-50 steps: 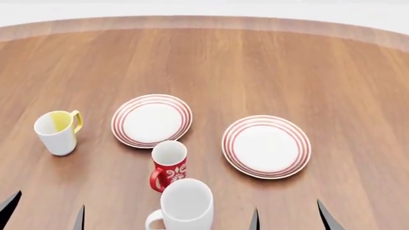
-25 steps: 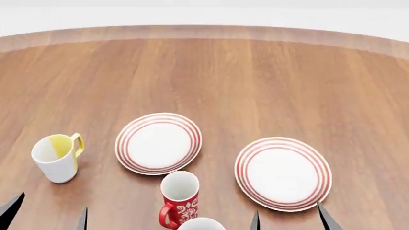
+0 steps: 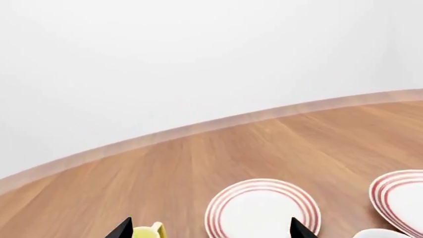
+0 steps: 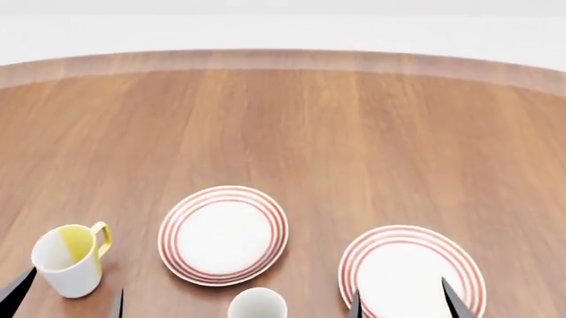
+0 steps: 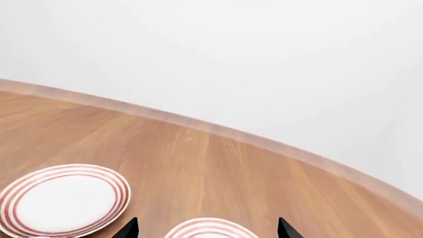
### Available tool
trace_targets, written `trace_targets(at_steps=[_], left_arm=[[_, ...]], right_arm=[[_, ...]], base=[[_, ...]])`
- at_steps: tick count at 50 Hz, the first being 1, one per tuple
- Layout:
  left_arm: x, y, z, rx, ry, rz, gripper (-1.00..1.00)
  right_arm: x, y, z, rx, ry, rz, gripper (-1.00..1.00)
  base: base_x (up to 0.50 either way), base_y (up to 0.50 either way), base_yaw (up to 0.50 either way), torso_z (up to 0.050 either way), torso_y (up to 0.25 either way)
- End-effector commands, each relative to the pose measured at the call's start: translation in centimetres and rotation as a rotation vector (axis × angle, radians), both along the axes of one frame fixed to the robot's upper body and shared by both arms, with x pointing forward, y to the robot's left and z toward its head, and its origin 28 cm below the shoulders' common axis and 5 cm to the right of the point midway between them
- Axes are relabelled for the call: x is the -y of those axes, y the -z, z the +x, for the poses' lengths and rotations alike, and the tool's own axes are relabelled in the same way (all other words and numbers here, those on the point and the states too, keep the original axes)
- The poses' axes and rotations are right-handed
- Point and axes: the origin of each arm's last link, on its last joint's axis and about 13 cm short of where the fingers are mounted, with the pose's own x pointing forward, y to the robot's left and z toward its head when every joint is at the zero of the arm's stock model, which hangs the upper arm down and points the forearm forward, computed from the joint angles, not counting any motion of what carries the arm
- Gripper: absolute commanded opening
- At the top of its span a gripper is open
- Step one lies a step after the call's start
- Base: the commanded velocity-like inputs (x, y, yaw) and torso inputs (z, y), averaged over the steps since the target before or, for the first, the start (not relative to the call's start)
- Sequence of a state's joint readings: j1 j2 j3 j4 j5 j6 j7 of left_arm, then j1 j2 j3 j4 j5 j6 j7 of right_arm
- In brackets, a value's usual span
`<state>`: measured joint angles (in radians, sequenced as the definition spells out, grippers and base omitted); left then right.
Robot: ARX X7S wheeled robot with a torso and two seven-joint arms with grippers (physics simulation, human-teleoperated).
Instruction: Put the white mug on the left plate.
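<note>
The all-white mug is out of view in every frame. The left plate [image 4: 224,235], white with red rings, lies on the wooden table; it also shows in the left wrist view [image 3: 262,213] and the right wrist view [image 5: 63,201]. My left gripper [image 4: 68,299] is open and empty at the bottom left edge, its tips either side of the yellow-lined mug [image 4: 66,262]. In the left wrist view the left gripper [image 3: 211,230] shows only two black tips set wide. My right gripper [image 4: 402,303] is open and empty over the right plate [image 4: 411,271], as also in its wrist view [image 5: 206,229].
A mug's white rim [image 4: 257,306] pokes up at the bottom edge between the plates, its body cut off. A white rim [image 3: 378,233] also shows at the left wrist view's edge. The right plate shows there too [image 3: 403,198]. The table's curved far edge [image 4: 283,59] meets a white wall.
Everything on the table has slid down in the head view. The all-white mug and the red mug's body have dropped out past the bottom edge. Both grippers stay open.
</note>
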<state>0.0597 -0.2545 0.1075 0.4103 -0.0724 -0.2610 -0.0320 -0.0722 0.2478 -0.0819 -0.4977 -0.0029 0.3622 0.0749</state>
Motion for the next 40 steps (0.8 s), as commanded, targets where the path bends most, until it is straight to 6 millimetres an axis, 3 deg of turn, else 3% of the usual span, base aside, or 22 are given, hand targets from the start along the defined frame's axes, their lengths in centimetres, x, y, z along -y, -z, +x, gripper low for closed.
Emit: trace_targets(at_steps=[1,32,40], left_arm=[[0.01,0.08,0.00,-0.001,0.001,0.000,1.00],[0.09,0.21,-0.04,-0.005,0.007,-0.004,1.00],[0.01,0.32,-0.24,0.004,0.030,0.008,1.00]], right_arm=[[-0.04,-0.03,0.07,0.002,0.000,0.002,1.00],[-0.02,0.02,0.12,0.011,0.009,0.003,1.00],[-0.09,0.06,0.04,0.006,0.002,-0.002,1.00]], base=[[0.27,0.04,0.00,0.000,0.000],[0.22,0.00,0.00,0.000,0.000],[0.02,0.00,0.00,0.000,0.000]])
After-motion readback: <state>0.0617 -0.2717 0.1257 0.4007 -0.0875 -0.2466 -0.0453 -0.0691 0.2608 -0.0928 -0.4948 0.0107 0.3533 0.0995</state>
